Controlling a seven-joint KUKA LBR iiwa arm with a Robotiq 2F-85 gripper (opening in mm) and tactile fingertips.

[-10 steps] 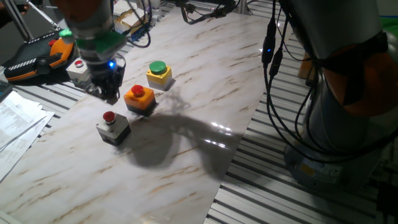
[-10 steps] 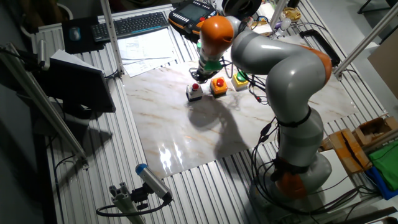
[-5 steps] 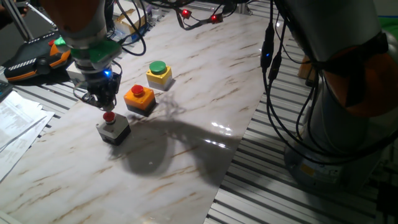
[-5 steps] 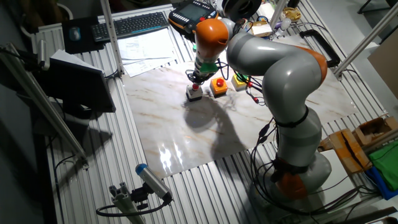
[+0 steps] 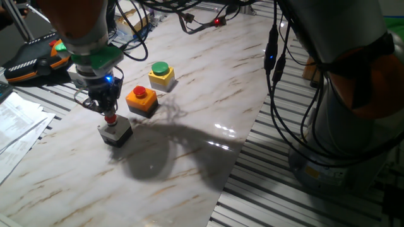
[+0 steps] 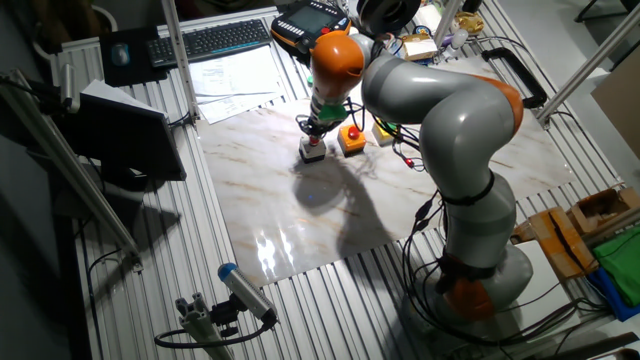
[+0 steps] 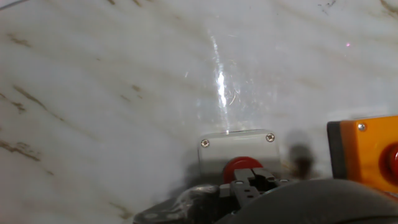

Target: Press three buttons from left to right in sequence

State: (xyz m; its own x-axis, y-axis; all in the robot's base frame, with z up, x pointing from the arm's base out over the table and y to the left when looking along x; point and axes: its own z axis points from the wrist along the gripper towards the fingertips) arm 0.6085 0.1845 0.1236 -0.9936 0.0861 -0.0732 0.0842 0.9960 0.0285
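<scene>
Three small button boxes stand in a row on the marble board. The grey box (image 5: 116,133) has a red cap (image 5: 110,119); the orange box (image 5: 141,101) with a red cap and the yellow box (image 5: 161,74) with a green cap lie to its right. My gripper (image 5: 108,113) stands straight above the grey box, fingers shut together, tips touching its red cap. In the hand view the fingertips (image 7: 254,183) sit on the red cap (image 7: 242,167) of the grey box (image 7: 239,148), with the orange box (image 7: 364,152) at the right. The other fixed view shows the gripper (image 6: 316,130) over the grey box (image 6: 313,151).
A black and orange teach pendant (image 5: 31,58) lies at the board's far left, papers (image 5: 17,121) beside it. Cables (image 5: 276,63) hang by the robot base (image 5: 353,101) at the right. The board's edge (image 5: 237,170) meets slatted metal table.
My gripper has moved a little sideways and down onto the red cap of the grey box. The boxes have not moved.
</scene>
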